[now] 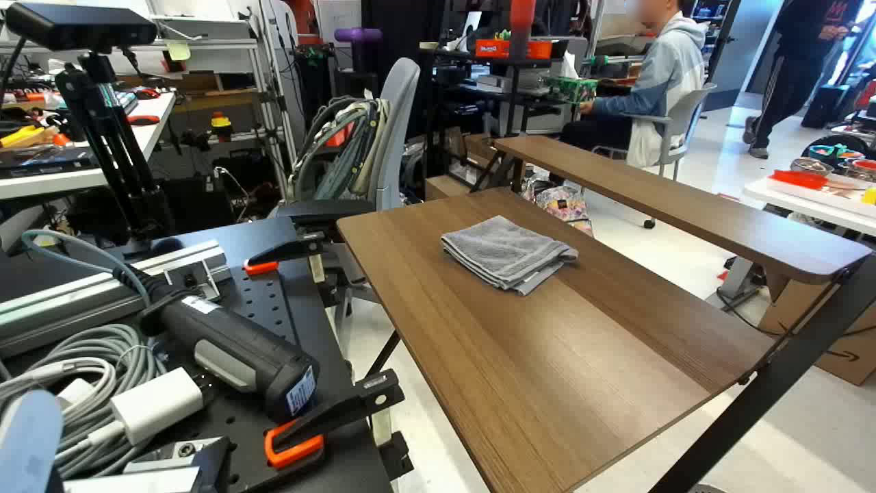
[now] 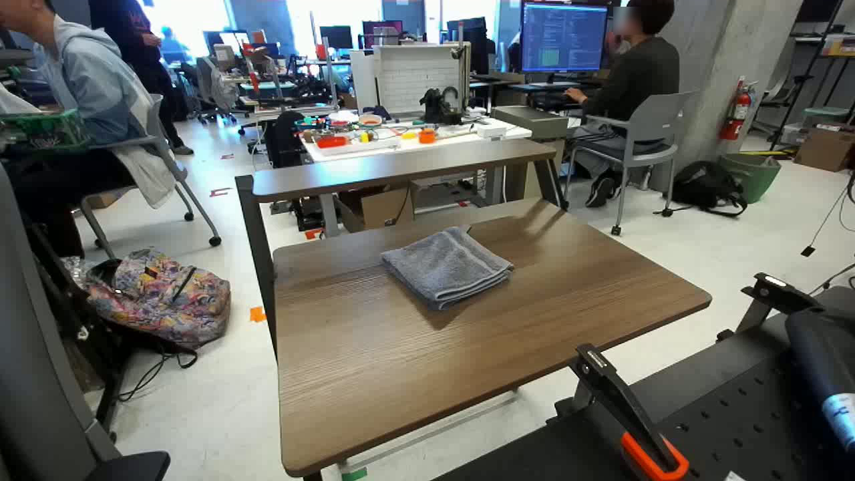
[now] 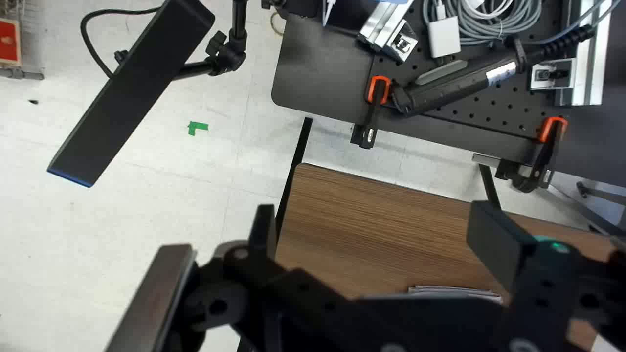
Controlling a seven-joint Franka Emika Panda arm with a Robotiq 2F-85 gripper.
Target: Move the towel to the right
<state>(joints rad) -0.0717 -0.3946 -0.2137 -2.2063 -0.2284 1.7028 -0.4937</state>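
The towel (image 1: 506,252) is a grey folded cloth. It lies flat on the brown wooden table (image 1: 588,383), towards its far end in that exterior view. It also shows in an exterior view (image 2: 447,264), a little behind the middle of the tabletop. In the wrist view only a thin edge of the towel (image 3: 457,292) shows; the rest is hidden behind the gripper body. My gripper (image 3: 379,234) is wide open with nothing between its fingers. It is above the table, apart from the towel. The gripper does not show in either exterior view.
A raised wooden shelf (image 2: 401,170) runs along one long side of the table. A black perforated bench (image 1: 260,308) stands beside the opposite side, with orange-handled clamps (image 1: 294,445), a dark handheld device (image 1: 239,356) and coiled cables (image 1: 116,349). A camera on a stand (image 3: 132,93) shows in the wrist view.
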